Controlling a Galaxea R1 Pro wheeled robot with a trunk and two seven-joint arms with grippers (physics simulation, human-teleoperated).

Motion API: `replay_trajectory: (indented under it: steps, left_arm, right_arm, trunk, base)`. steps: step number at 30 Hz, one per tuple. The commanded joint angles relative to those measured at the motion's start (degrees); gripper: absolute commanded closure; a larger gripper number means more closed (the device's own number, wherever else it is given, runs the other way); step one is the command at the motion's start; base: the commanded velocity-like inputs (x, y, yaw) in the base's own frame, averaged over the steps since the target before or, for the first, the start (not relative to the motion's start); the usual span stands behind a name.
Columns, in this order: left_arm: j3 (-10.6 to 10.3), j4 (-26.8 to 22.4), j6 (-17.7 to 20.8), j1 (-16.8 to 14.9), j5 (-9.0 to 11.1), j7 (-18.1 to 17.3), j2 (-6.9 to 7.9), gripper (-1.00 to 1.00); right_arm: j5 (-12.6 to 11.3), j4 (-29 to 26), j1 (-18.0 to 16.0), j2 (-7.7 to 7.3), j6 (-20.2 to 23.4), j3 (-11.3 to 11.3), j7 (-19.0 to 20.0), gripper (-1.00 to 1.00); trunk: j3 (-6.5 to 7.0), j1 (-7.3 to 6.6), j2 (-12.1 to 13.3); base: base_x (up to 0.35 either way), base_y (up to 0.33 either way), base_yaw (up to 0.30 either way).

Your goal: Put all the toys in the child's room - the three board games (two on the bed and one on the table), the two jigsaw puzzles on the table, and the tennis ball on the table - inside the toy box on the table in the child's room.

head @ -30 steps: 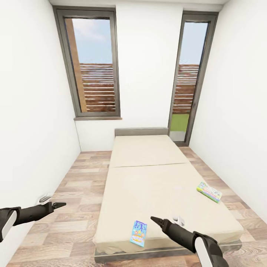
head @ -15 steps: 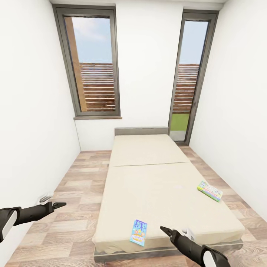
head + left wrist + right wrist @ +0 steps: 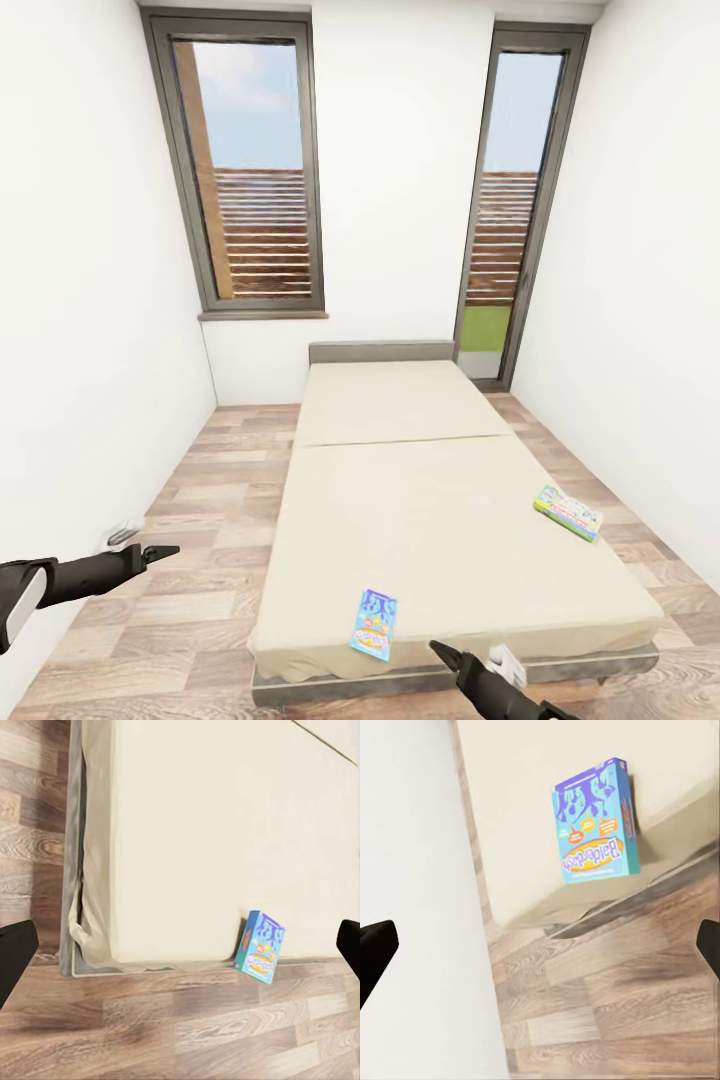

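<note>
White walls (image 3: pixel 90 300), wood-plank floor (image 3: pixel 200 500), two tall grey-framed windows (image 3: pixel 250 180).

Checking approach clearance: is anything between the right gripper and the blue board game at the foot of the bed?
Nothing visible. The right gripper, open, hovers just off the bed, with the blue board game lying exposed at the mattress edge.

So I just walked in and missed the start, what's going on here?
The robot stands at the foot of the bed in a narrow room. Two board games lie on the mattress: a blue-purple one at the near edge and a green-edged one by the right side. Both grippers, left and right, are open and empty; nothing is picked up yet.
</note>
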Motion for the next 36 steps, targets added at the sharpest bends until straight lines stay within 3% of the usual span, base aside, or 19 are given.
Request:
replay_trajectory:
  steps: [1, 11, 17, 23, 36]
  left_arm:
    - [0.1, 0.0, 0.4, 0.0, 0.2, -0.1, -0.01, -1.0]
    - [0.1, 0.0, 0.4, 0.0, 0.2, -0.2, -0.02, -1.0]
    - [0.1, 0.0, 0.4, 0.0, 0.2, -0.2, -0.09, -1.0]
    - [0.1, 0.0, 0.2, 0.0, 0.2, -0.2, -0.09, -1.0]
    - [0.1, 0.0, 0.2, 0.0, 0.2, -0.2, -0.05, -1.0]
  right_arm:
    - [-0.3, 0.7, 0.0, 0.03, -0.1, -0.3, 0.1, -1.0]
    - [-0.4, 5.0, -0.9, -0.09, -2.8, -0.3, -0.5, -1.0]
    - [-0.4, 10.6, -3.9, -0.42, -3.2, -0.4, -0.5, -1.0]
    - [-0.5, 12.0, -6.0, -0.45, -3.2, -0.5, -0.5, -1.0]
    - [-0.7, 12.2, -6.5, 0.49, -2.9, -0.7, -0.3, -1.0]
  trunk:
    - [-0.26, 0.23, -0.5]
    - [-2.05, 2.43, -4.5]
    - [-3.13, 3.74, -6.9]
    - [-4.21, 5.06, -9.3]
    - [-6.54, 7.92, -14.5]
  base:
    - [0.0, 0.0, 0.0]
    - [0.0, 0.0, 0.0]
    - [0.0, 0.0, 0.0]
    - [0.0, 0.0, 0.0]
    - [0.0, 0.0, 0.0]
